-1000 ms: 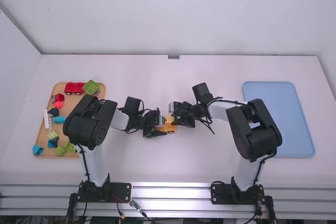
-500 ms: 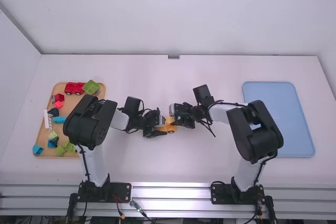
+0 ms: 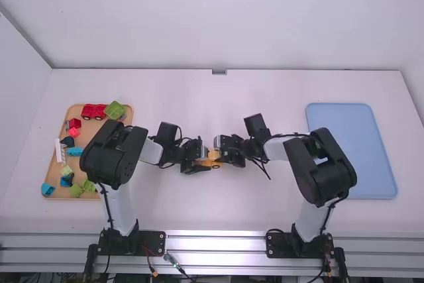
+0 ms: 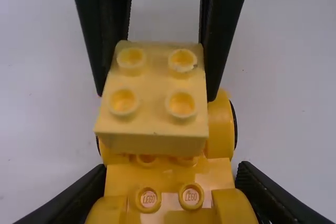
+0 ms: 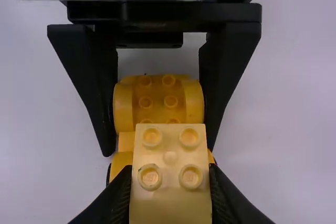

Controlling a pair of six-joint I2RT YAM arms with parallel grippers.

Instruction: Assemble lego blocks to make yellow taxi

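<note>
Two bent arms turn inward above the white table (image 3: pixel 265 213), their wrists facing each other near its middle. The left arm (image 3: pixel 114 154) has its elbow over the edge of the wooden tray (image 3: pixel 58 180); the right arm (image 3: pixel 324 167) bends between the middle and the blue tray (image 3: pixel 371 157). The left gripper (image 3: pixel 207 163) is closed only as far as the width of the yellow car (image 4: pixel 220 129), clamping its sides. The right gripper (image 3: pixel 220 152) pinches a pale yellow block (image 4: pixel 152 103) by opposite sides, over the car; whether they touch, I cannot tell.
</note>
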